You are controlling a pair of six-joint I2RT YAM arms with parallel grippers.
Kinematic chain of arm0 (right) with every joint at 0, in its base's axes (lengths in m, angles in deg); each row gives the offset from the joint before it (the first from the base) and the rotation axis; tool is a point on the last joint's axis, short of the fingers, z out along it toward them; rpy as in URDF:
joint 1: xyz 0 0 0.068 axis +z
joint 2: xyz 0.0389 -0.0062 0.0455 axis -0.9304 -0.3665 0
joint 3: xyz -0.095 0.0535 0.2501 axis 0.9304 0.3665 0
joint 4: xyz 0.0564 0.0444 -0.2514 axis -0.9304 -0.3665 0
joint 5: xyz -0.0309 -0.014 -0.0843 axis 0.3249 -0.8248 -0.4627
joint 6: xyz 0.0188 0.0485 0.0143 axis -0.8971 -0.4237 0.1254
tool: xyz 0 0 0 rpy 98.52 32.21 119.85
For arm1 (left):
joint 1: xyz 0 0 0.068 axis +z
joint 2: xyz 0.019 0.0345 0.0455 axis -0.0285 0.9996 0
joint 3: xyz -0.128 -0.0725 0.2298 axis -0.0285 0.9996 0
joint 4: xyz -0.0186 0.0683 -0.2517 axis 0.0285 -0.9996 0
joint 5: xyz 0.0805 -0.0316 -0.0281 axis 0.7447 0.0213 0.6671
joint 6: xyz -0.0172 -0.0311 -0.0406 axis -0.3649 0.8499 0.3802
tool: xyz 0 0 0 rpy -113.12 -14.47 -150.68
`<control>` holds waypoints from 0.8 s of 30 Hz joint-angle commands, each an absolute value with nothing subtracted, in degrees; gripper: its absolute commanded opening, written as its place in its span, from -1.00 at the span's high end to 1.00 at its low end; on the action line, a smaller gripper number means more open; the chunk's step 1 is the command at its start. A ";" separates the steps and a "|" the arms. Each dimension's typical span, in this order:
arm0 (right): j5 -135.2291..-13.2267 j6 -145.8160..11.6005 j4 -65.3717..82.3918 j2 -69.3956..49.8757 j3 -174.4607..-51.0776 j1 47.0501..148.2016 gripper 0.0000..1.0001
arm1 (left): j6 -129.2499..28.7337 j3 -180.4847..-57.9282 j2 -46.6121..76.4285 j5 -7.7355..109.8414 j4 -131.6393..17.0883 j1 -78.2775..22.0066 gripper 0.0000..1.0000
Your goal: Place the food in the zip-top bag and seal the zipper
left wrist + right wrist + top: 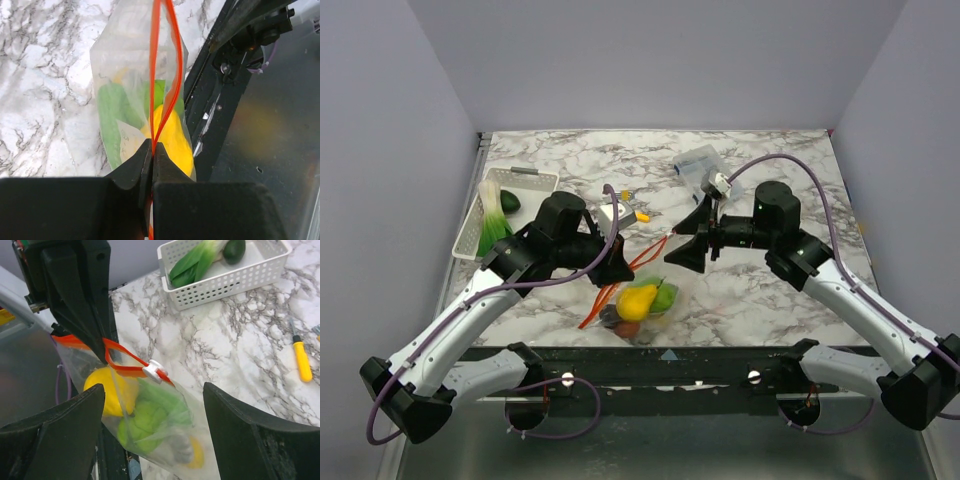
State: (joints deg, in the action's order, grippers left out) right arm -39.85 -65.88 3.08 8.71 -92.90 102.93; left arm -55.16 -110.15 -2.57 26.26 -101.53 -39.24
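Left gripper [620, 268] is clenched on the zipper [642, 260]. In its wrist view the jaws pinch flat on the orange strip. Straight out from the tips the strip's two halves run as a narrow V, so the mouth is parted just past the grip.

Bag [645, 305] runs away from that pinch, with the table's [770, 150] front edge alongside it. Can't tell whether it rests on the marble or hangs from the jaws.

Food is inside the bag: a yellow piece [175, 135] right off the left fingertips, green pieces [110, 110] just beyond it. The top view also shows something dark at the bag's near end, too small to tell what.

Right gripper [155, 386] is released: jaws wide, gripping nothing. From its wrist camera the bag sits between and past its fingers [240, 430]. A white slider [154, 371] rides the zipper about midway between them, touching neither. The left gripper holds the strip just beyond that.

Further out past the right fingers is a white basket [225, 280] with a leafy veg [192, 265] and a dark green piece [234, 249] in it. A yellow stick [302, 360] lies on the marble off to one side. In the top view a clear box [698, 165] sits close behind the right gripper.
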 commanded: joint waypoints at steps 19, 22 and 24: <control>-22.62 -64.35 19.48 11.10 -83.86 97.78 -0.53 | -58.63 -107.05 -5.79 16.24 -99.12 -38.92 1.00; -18.45 -64.40 19.85 8.89 -84.96 97.50 -0.50 | -58.67 -107.36 -5.11 14.74 -98.91 -38.98 1.00; -14.20 -66.16 22.03 6.37 -85.75 97.50 -0.40 | -58.80 -107.79 -4.33 13.76 -99.00 -38.90 1.00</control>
